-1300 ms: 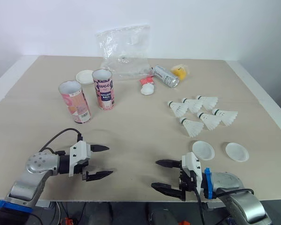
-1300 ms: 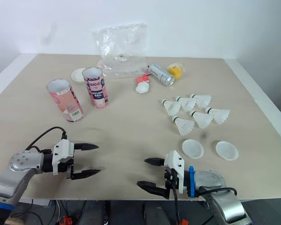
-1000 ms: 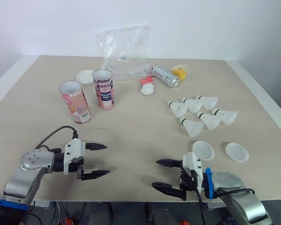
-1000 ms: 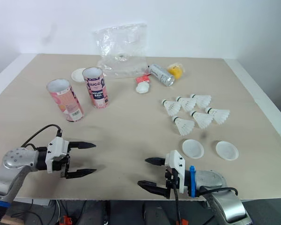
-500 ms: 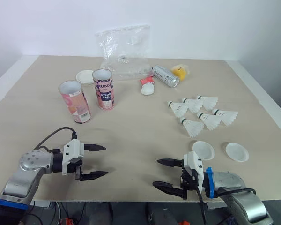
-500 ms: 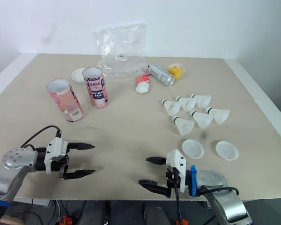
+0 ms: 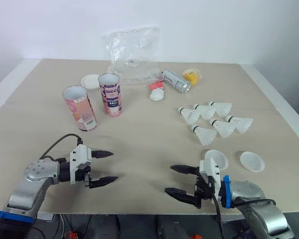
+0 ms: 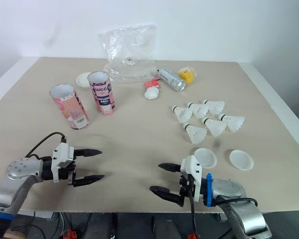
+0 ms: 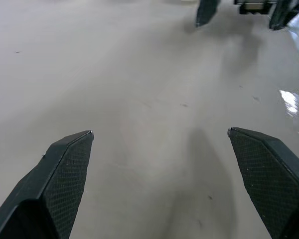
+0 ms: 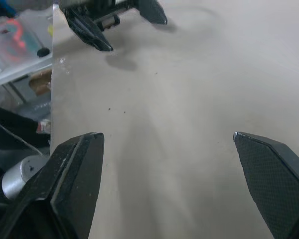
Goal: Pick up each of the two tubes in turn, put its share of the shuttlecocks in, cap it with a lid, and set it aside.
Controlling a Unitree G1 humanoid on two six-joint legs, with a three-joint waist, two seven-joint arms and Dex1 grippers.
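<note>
1. Closest to the front edge of the beige table point(image 7: 139, 144), the right gripper point(image 7: 169, 179) hung low, empty, with its jaws spread wide. It sat well to the right of, and much nearer than, the pink cardboard tube with a barcode label point(image 7: 80, 108).
2. The left gripper point(image 7: 113, 166) hung low over the table, also gaping and empty. It was almost straight in front of that labelled tube but well apart from it, and its fingers pointed across toward the right gripper rather than at the tube.
3. Two flat white round lids point(image 7: 217, 159) lay side by side, far right of the labelled tube and nearer than it, just beyond the right gripper.
4. The labelled tube stood on end with its open mouth up, so its long axis ran vertically. The left arm was clearly the nearer one, and a sideways grasp on the wall probably needed the wrist turned toward it first.
5. Six white feather shuttlecocks point(image 7: 212, 121) lay on their sides far right of the labelled tube, at about its depth.
6. A second pink tube point(image 7: 110, 94) stood upright just behind and right of the labelled tube, not touching it, and a third white lid point(image 7: 90, 81) lay beyond it.
7. Farthest back were a crumpled clear plastic bag point(image 7: 132, 55), a silver can point(image 7: 176, 80) and a small yellow object point(image 7: 192, 75), possibly a toy.
</note>
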